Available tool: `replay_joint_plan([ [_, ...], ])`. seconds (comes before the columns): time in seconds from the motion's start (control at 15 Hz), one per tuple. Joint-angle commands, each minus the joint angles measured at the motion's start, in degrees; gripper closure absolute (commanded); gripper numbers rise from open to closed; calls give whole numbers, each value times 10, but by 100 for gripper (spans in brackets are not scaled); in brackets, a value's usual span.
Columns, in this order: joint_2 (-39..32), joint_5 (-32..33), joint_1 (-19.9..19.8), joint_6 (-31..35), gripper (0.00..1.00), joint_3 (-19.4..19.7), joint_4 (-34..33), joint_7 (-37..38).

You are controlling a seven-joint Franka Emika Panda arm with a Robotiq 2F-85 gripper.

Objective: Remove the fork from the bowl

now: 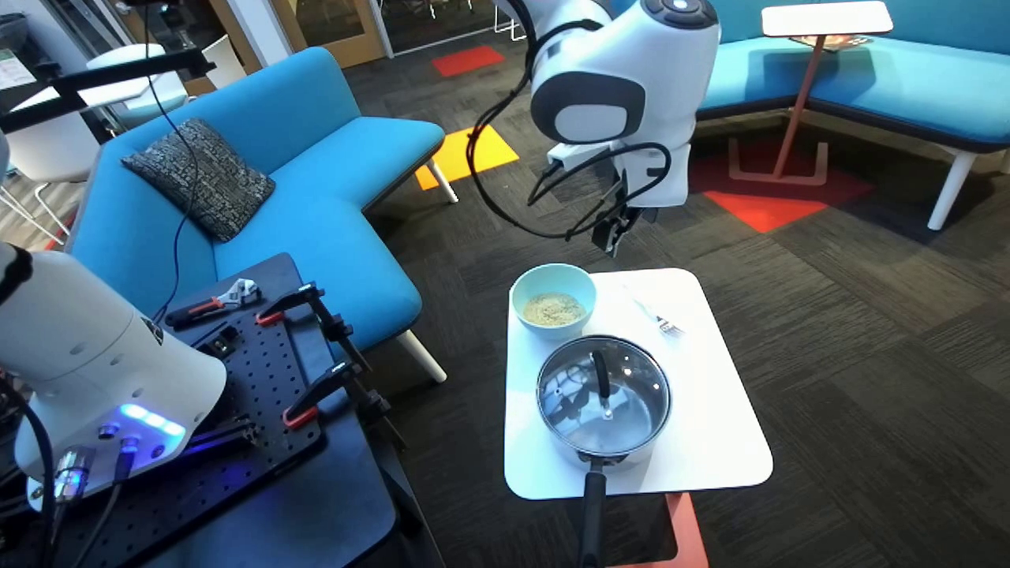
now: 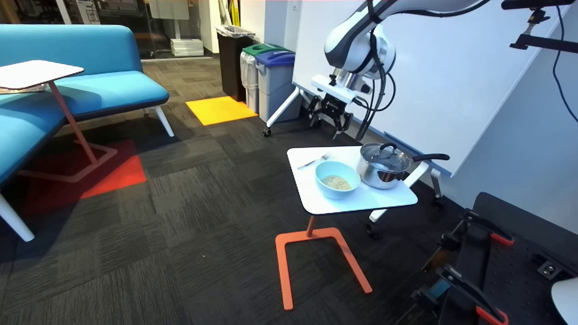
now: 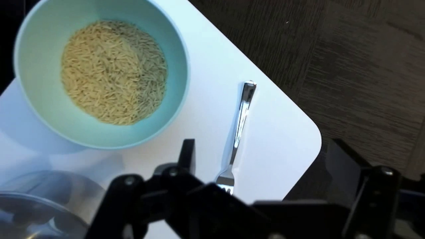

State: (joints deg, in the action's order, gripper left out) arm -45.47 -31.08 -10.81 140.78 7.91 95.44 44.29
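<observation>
The silvery fork lies flat on the white table, beside the bowl and apart from it. It shows in both exterior views. The pale-blue bowl holds a heap of rice-like grains. It also shows in both exterior views. My gripper is open and empty, with its fingers wide apart. In both exterior views my gripper is above the table's edge, higher than the fork. In the wrist view the fork's tine ends are hidden behind the gripper.
A metal pan with a glass lid stands close to the bowl; its black handle reaches past the table edge. The small white table has rounded corners. A blue sofa and a whiteboard stand around.
</observation>
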Motion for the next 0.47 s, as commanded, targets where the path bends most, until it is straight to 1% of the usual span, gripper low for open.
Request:
replay_joint_plan([
  [0.0,108,15,5,30,0,3,129,-37],
  [0.07,124,14,-2,9,0,-4,143,-53],
  [0.13,67,10,-3,7,0,0,75,-28],
  [0.27,96,9,-2,6,0,0,110,-43],
  [0.4,106,9,-1,6,0,0,122,-45],
])
